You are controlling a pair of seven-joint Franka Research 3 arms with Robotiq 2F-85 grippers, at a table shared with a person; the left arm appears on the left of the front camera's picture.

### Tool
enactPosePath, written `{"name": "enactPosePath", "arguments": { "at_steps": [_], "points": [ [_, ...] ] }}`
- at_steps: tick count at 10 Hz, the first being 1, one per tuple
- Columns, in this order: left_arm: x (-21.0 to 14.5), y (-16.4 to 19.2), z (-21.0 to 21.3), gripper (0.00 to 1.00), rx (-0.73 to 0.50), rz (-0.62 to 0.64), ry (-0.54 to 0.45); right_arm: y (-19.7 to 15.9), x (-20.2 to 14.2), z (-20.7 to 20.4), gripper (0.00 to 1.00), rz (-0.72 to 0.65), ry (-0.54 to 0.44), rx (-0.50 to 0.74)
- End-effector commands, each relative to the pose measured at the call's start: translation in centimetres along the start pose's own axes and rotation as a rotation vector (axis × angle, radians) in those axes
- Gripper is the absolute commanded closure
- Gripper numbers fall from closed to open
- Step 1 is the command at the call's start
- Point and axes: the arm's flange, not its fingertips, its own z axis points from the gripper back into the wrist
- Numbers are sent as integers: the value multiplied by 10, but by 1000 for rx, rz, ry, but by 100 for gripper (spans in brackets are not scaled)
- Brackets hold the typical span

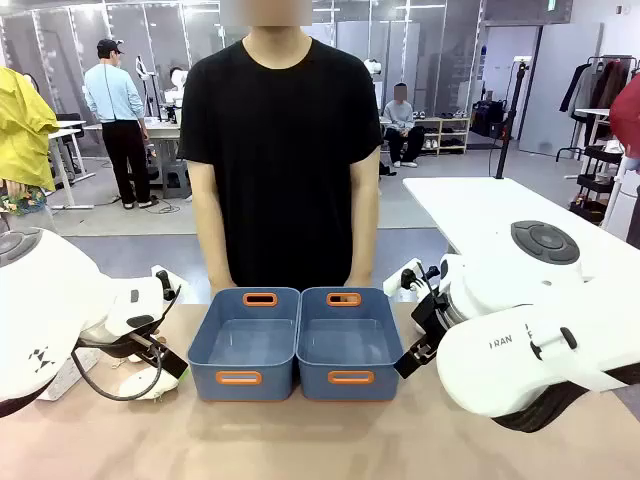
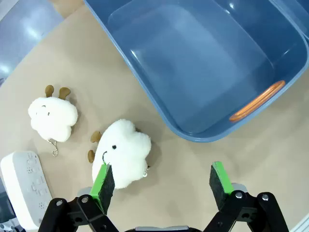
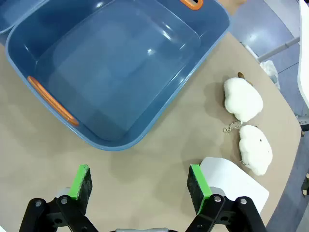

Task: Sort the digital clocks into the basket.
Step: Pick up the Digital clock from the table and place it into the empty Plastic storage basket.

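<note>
At table centre: left bin [image 1: 205, 345] and right bin [image 1: 392, 345] sit side by side with long walls touching; each has orange-rimmed handle slots at the near and far ends.
Far side: person [image 1: 280, 150] in a black T-shirt stands behind the bins, arms down towards the far rims. Can't tell whether they touch.
Left gripper [image 2: 160, 182]: fingers spread wide, nothing between them. It hovers over the near plush and tabletop just off the outer side of the left bin.
Left pad [image 2: 104, 183]: the green pad overlaps the near plush [image 2: 124, 152] in the wrist picture. Can't tell whether it touches.
Left clock [image 2: 24, 186]: white, lying on the table with buttons facing up, outside the bin and partly cut off at the frame edge. The plush toys lie between it and the left bin.
Far plush [image 2: 53, 116]: cream, lying on the table close to the near plush and not touching it.
Right gripper [image 3: 140, 182]: jaws wide apart and gripping nothing, over bare table beside the outer side of the right bin.
Right clock [image 3: 236, 186]: white, flat on the table with a plain face up, outside the bin. It is just beside one green-padded finger and partly hidden behind it.
Right plush pair: upper plush [image 3: 243, 99] and lower plush [image 3: 256, 149] lie close together past the clock, with small chains between them.
</note>
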Motion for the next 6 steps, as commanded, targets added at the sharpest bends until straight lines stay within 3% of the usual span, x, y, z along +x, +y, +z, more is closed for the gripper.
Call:
{"name": "enactPosePath", "arguments": {
  "at_steps": [1, 6],
  "points": [
    [0, 0, 0, 0, 0, 0, 0, 0, 0, 0, 0, 0, 0, 0],
    [0, 0, 0, 0, 0, 0, 0, 0, 0, 0, 0, 0, 0, 0]
  ]
}}
